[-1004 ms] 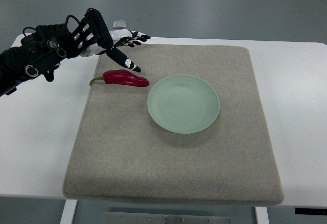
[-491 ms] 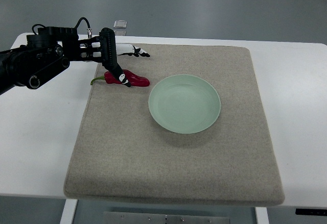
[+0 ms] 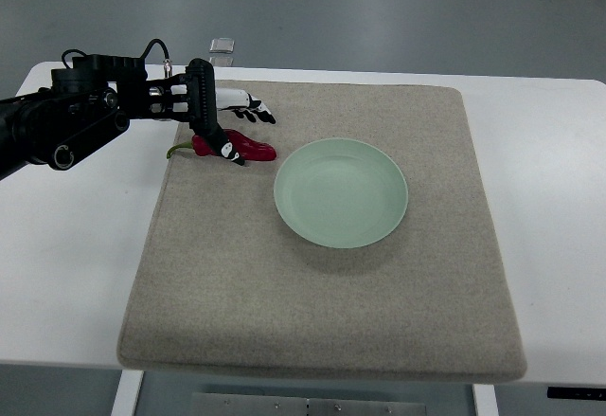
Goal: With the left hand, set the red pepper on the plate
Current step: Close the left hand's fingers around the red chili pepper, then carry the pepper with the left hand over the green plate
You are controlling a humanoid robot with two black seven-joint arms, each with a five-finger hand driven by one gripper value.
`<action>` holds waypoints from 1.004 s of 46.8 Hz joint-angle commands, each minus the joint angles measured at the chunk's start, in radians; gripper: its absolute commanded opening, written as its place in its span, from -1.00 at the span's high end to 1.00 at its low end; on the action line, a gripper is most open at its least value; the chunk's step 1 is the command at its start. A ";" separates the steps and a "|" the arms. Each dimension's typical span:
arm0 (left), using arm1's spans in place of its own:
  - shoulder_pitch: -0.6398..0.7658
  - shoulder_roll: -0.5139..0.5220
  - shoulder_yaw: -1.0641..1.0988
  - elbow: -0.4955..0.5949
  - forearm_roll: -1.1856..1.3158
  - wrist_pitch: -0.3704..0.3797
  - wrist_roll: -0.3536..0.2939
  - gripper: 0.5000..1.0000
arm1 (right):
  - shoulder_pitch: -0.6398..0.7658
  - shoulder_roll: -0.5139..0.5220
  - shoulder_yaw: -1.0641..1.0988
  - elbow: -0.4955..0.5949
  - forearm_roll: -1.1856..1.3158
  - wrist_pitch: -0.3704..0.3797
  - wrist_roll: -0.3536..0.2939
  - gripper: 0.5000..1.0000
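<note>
Nearest the camera lies the bare front of the mat [image 3: 312, 321], a grey felt-like pad covering most of the white tabletop [image 3: 66, 274]. Further in, a little right of the mat's middle, sits the plate [image 3: 341, 192], pale green, shallow and with nothing on it. Beyond it and to the left, near the mat's left edge, the pepper [image 3: 248, 147] lies on its side, its tip close to the plate's rim, its green stem pointing left off toward the tabletop. The left hand [image 3: 213, 122] comes in from the picture's left on a black arm and hangs right over the pepper; its dark fingers [image 3: 223, 146] reach down onto the stem end of the fruit, and others show spread just behind it, but whether they have closed around the pepper cannot be told from this angle. The right hand is out of view. The pepper looks light, glossy and tapered, so probably slippery and inclined to roll; its skin should be firm enough for a moderate squeeze. The thick shoulder near the stem seems the best place to take hold, fingers across the body, not the narrow tip
</note>
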 commanded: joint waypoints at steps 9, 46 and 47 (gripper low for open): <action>0.000 0.004 0.032 0.002 -0.001 -0.003 0.000 -0.33 | 0.000 0.000 0.000 0.000 0.000 0.000 0.000 -0.71; -0.014 0.004 0.030 0.014 -0.001 0.013 0.003 0.74 | 0.000 0.000 0.000 0.000 0.000 0.000 0.000 -0.71; -0.017 0.005 0.029 0.014 -0.001 0.013 0.003 0.74 | 0.000 0.000 0.000 0.000 0.000 0.000 0.000 -0.71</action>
